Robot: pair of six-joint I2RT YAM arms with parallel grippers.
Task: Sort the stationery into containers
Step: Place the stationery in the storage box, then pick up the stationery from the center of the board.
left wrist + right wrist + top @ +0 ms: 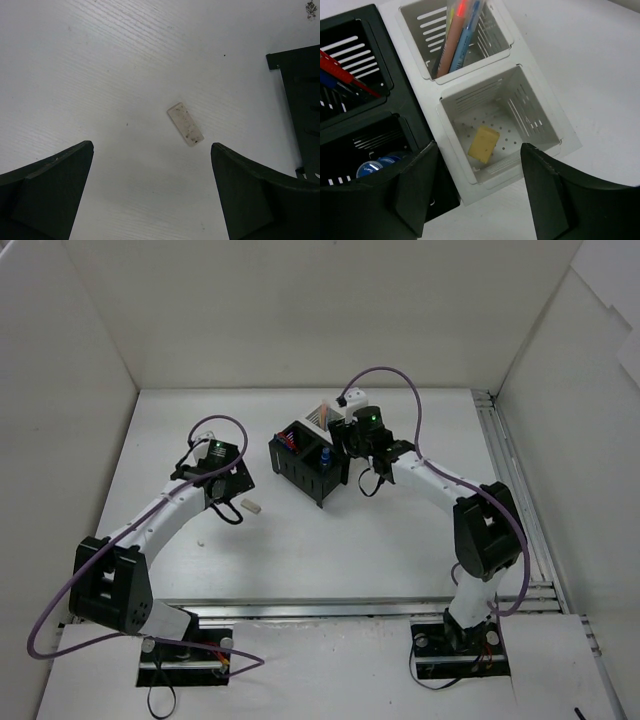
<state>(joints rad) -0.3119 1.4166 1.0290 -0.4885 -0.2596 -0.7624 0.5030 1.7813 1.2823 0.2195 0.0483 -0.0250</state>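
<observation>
A beige eraser (185, 124) lies flat on the white table, seen in the left wrist view just ahead of my open, empty left gripper (151, 145). From above, the eraser (253, 506) lies right of the left gripper (236, 490). The block of four bins (300, 462) stands mid-table. My right gripper (479, 147) is open and empty above a white bin (547, 131) that holds a yellowish eraser (484, 143). The other white bin (497, 30) holds several markers (462, 37). One black bin holds red and blue pens (342, 75), the other a blue-capped bottle (377, 165).
The black bin's wall (300, 100) is at the right edge of the left wrist view. White walls enclose the table on the left, back and right. A metal rail (510, 500) runs along the table's right side. A small white speck (200, 540) lies near the left arm.
</observation>
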